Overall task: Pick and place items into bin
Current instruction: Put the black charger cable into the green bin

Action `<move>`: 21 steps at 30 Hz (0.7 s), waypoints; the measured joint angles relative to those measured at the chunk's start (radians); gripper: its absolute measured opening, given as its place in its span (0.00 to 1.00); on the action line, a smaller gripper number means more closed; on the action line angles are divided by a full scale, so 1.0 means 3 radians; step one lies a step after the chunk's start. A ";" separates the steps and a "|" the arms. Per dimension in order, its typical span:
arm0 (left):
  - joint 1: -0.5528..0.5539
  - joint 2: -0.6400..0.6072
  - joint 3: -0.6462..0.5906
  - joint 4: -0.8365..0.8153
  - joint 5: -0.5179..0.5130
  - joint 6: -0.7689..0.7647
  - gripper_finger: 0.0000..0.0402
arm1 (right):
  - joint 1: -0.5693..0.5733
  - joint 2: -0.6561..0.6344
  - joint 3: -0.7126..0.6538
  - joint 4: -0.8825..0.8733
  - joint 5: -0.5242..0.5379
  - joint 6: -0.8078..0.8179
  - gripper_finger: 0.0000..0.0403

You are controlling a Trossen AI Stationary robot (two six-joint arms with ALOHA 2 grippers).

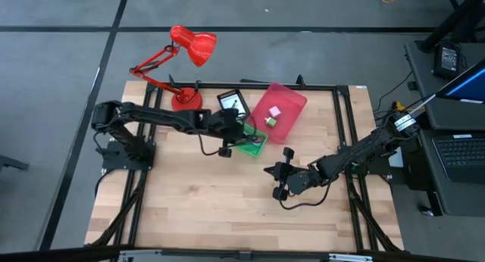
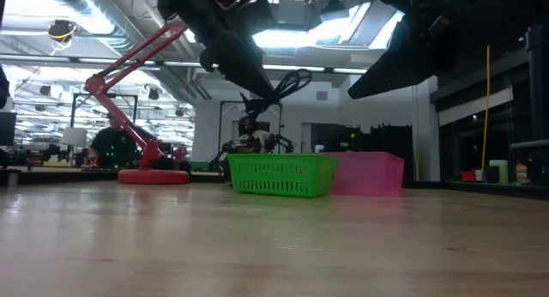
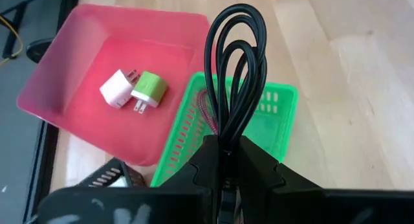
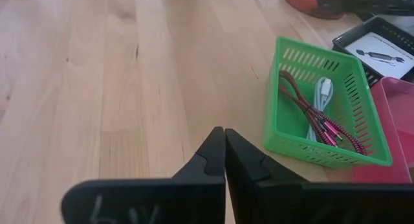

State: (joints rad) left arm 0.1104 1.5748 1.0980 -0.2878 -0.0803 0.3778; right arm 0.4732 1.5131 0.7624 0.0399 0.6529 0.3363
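My left gripper [image 3: 224, 160] hangs above the green basket [image 3: 275, 114] and is shut on a looped black cable [image 3: 234, 62]. The low view shows the cable's loops [image 2: 292, 81] sticking out past the fingers, high over the basket [image 2: 280, 175]. Inside the basket lie a maroon cable [image 4: 304, 104] and a white cable [image 4: 321, 94]. The pink bin [image 1: 288, 99] beside it holds a white charger plug and a green-and-white charger plug. My right gripper [image 4: 224, 153] is shut on nothing, above bare wood just right of the table's middle. My left gripper pinches the bundled strands of the black cable [image 3: 225, 134] between its two fingers. The fingers slant downward from the table's left. The loops stand out forward beyond the fingertips, lifted clear of the basket and the table.
A red desk lamp [image 1: 186, 54] stands at the far left corner. A black tray with a white card [image 1: 233, 103] sits between the lamp's base and the pink bin. Bare wood [image 1: 197, 201] stretches across the table's near half.
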 joint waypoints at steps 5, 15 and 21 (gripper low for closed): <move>0.0024 0.0121 0.0023 0.0046 0.0075 0.0008 0.07 | 0.0000 0.0001 0.0000 -0.0012 0.0000 -0.0002 0.00; 0.0138 0.0533 0.0018 0.0116 0.0187 0.0138 0.07 | 0.0001 0.0000 0.0000 -0.0025 0.0000 -0.0003 0.00; 0.0142 0.0662 0.0016 0.0172 0.0186 0.0243 0.08 | 0.0001 0.0001 0.0000 -0.0027 0.0000 -0.0005 0.00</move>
State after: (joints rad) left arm 0.1532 1.7733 1.1027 -0.2360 -0.0245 0.4508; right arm 0.4736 1.5134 0.7624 0.0319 0.6529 0.3349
